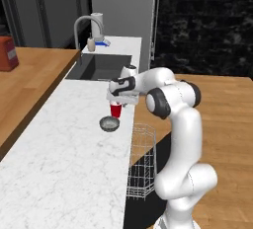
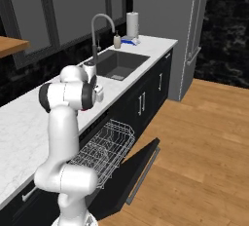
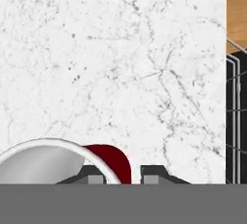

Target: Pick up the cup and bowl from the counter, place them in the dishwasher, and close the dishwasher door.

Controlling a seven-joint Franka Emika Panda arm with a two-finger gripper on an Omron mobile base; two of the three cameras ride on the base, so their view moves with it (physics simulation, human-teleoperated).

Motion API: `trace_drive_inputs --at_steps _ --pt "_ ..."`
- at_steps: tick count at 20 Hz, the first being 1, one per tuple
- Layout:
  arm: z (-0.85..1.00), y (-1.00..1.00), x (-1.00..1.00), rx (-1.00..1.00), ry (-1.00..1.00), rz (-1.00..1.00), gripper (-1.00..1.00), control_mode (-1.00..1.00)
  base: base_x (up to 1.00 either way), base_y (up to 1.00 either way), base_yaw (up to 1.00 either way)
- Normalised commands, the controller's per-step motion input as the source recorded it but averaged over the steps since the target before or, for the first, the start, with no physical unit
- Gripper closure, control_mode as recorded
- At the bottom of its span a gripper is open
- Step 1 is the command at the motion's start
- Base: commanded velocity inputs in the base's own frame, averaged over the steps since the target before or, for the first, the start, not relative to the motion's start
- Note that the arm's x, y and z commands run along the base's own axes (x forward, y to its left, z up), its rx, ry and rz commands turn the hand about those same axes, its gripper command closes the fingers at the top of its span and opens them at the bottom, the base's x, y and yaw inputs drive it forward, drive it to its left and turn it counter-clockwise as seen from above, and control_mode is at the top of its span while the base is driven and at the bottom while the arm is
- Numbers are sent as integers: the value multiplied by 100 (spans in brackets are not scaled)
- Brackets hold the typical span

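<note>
The white arm is reaching left across the counter (image 1: pixel 59 159), with the gripper (image 1: pixel 117 105) pointing straight down over the cup (image 1: pixel 115 110). In the left base view the red cup is standing upright on the white marble near the counter's front edge, its top tucked under the hand. The hand view is showing the two dark fingertips (image 3: pixel 94 174) flanking the cup's red wall (image 3: pixel 116 160), drawn in narrow around it; whether the pads are actually pressing the wall cannot be told. The bowl (image 1: pixel 109 123), grey and metallic, is sitting just beside the cup on the nearer side, the cup's own pale rim (image 3: pixel 43 143) curving in front of its red wall in the hand view.

Below the counter edge the dishwasher (image 2: pixel 99 137) is standing open: the white wire rack (image 2: pixel 104 149) is pulled out, and the dishwasher door (image 2: pixel 138 169) is lying lowered over the wooden floor (image 2: pixel 204 142). Farther along the counter are lying a dark sink (image 2: pixel 116 64) with a curved faucet (image 2: pixel 99 25), a soap bottle (image 2: pixel 117 40) and a paper towel roll (image 2: pixel 132 24). A tall grey refrigerator (image 2: pixel 180 30) is standing at the counter's far end.
</note>
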Motion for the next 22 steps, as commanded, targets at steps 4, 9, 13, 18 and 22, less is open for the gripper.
trace_drive_inputs --at_steps 4,9,13,18,22 --pt "0 -24 -61 0 -11 0 100 -100 0 0 0" --pt "11 -61 -83 1 -16 -5 100 -100 0 0 0" --pt "40 -97 -100 7 -13 -9 100 -100 0 0 0" --pt "38 -95 -100 10 -8 -4 100 -100 0 0 0" --pt "10 -68 -100 4 0 0 100 -100 0 0 0"
